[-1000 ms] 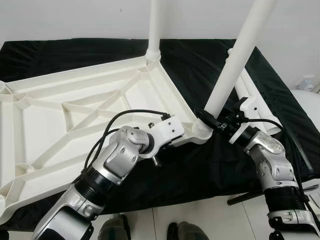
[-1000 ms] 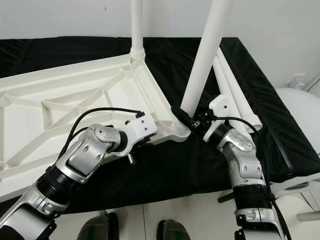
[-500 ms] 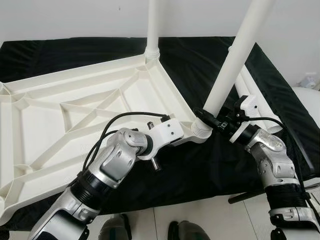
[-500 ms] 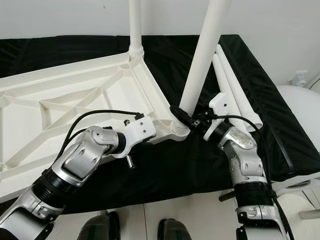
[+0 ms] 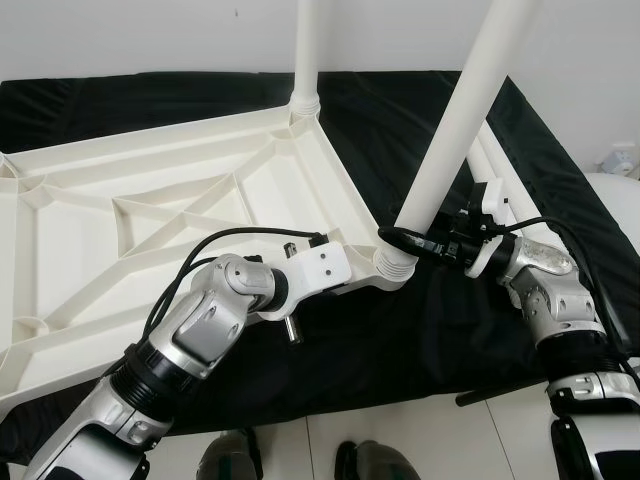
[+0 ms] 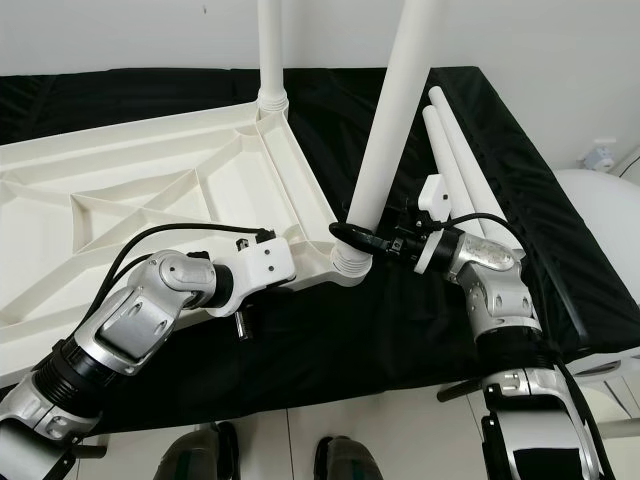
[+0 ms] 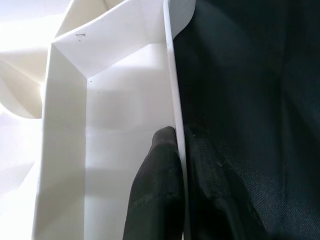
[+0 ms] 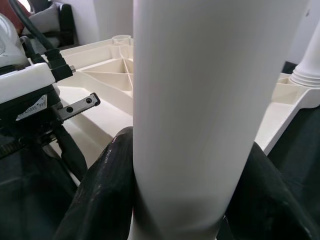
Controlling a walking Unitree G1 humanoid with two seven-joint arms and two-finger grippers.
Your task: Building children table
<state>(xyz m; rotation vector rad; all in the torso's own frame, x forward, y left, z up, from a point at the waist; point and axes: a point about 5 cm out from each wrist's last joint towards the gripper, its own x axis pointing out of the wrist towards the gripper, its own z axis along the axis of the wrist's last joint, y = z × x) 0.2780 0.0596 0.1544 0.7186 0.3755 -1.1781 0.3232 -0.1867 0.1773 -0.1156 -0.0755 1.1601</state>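
The white tabletop (image 5: 150, 215) lies upside down on a black cloth (image 5: 420, 340). One white leg (image 5: 308, 50) stands upright in the far corner. A second leg (image 5: 455, 120) leans in the near corner's ribbed socket (image 5: 393, 265). My right gripper (image 5: 398, 238) is shut on this leg just above the socket, and in the right wrist view its black fingers (image 8: 105, 185) hug the tube (image 8: 200, 100). My left gripper (image 7: 181, 185) is shut on the tabletop's thin front rim (image 7: 172, 100) close to that corner, one finger on each side.
Spare white legs (image 6: 455, 165) lie on the cloth to the right of the tabletop. A white rounded object (image 5: 620, 190) stands beyond the cloth's right edge. A dark bar (image 5: 490, 395) juts out low on the right. My feet (image 5: 230, 465) are at the front edge.
My right forearm has swung so that the wrist now reaches the leg more from the side, still holding it. The leg's base has shifted slightly left. My left gripper keeps its hold.
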